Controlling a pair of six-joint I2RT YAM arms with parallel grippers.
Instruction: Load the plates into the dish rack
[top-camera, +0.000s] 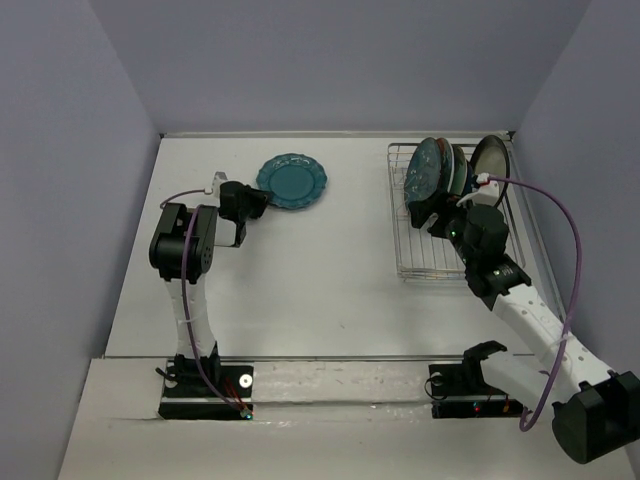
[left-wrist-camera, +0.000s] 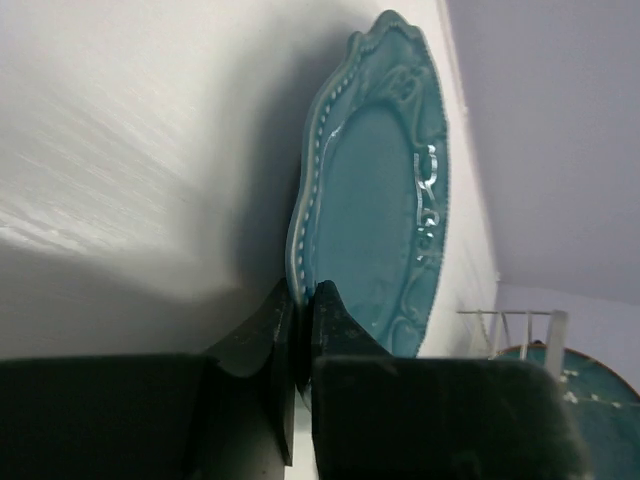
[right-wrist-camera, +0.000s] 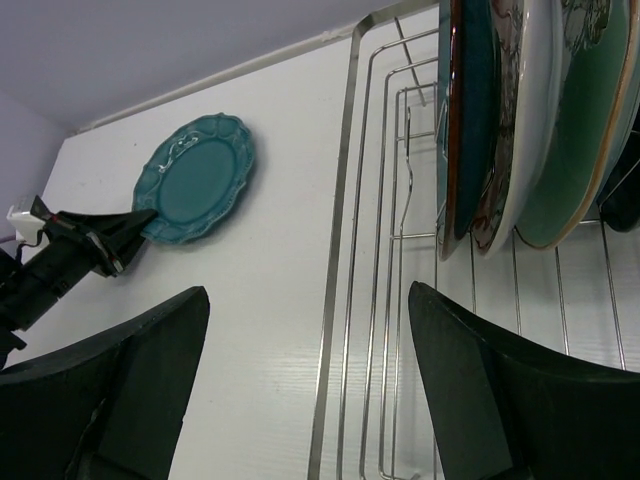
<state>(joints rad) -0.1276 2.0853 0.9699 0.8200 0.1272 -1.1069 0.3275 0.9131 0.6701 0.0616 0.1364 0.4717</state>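
Left pincer (top-camera: 264, 202) at scalloped plate (top-camera: 292, 181) rim (other plates (top-camera: 430, 170) upright in rack (top-camera: 420, 257)).

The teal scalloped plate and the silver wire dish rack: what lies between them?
Only bare white tabletop lies between the teal scalloped plate and the silver wire dish rack; the top external view shows it.

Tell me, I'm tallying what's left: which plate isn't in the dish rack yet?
The teal scalloped plate, lying on the table, rim pinched by the left gripper; the other plates stand upright in the dish rack.
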